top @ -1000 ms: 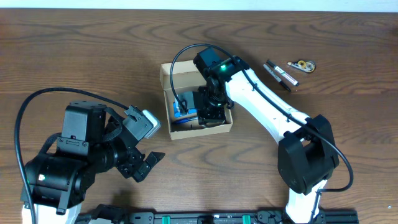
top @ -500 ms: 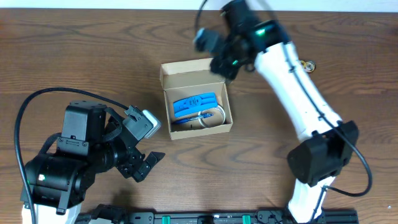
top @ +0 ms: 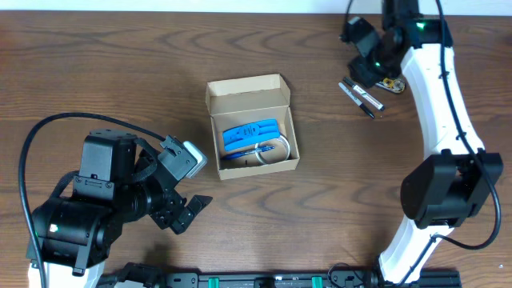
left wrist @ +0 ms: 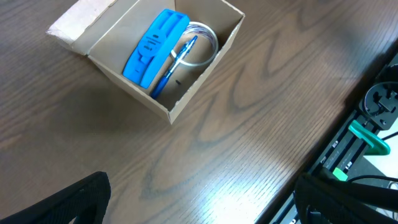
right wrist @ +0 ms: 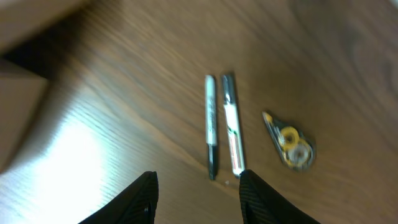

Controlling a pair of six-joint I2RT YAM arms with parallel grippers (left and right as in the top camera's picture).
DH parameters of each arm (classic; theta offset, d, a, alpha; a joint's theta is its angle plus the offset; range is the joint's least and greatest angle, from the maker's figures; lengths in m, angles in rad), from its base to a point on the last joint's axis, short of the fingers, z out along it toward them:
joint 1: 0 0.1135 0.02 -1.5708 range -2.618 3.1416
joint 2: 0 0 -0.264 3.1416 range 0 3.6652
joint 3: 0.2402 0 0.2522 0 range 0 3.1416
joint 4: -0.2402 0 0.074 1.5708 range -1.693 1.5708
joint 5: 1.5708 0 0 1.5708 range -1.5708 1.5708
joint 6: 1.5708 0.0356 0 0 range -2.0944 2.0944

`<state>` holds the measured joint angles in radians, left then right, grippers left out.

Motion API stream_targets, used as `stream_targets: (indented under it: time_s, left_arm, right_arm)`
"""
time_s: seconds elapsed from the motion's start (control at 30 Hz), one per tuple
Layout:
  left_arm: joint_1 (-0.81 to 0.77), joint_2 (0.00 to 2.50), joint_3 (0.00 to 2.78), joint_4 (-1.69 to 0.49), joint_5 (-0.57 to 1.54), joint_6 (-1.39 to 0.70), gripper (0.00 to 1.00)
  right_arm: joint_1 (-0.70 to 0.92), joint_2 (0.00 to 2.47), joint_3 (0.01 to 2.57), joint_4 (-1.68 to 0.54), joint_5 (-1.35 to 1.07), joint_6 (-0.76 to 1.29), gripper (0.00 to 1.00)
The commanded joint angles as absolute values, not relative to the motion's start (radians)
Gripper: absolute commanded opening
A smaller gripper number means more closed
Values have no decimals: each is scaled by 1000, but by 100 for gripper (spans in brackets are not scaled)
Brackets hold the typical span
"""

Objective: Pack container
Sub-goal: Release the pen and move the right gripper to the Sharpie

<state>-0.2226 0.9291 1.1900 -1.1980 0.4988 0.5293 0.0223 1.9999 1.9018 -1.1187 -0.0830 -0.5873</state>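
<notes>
The container, a tan cardboard box with its flap lid standing open, sits mid-table. Inside lie a blue flat packet, a blue pen and a white coil. In the left wrist view the container is far ahead of my left gripper, which is open and empty near the front edge. My right gripper hangs open and empty over the back right of the table. Just beyond its fingertips lie two pens side by side. From overhead the right gripper is just behind these pens.
A small yellow-and-clear tape dispenser rests right of the pens, also in the right wrist view as the dispenser. The left arm's bulk and its cable fill the front left. The table's front edge borders a rail.
My right gripper rose out of the container, leaving the blue packet inside, then swung to the back right over the pens with its jaws widening. The left arm stayed still.
</notes>
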Motion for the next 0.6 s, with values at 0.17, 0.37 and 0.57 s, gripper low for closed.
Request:
stream_targets:
  time_s: [0.17,0.37,0.57]
  left_arm:
    - [-216,927,1217,-1200,514,546,95]
    - [-216,927,1217,-1200,514,547,95]
    - [-216,927,1217,-1200,514,546,95]
  right_arm:
    - [0,2003,1718,-936,-48,-585,45]
    - [-8,2004,1595,-771,-49,-585,51]
    - [-8,2011,1489,-639,-49,-584,50]
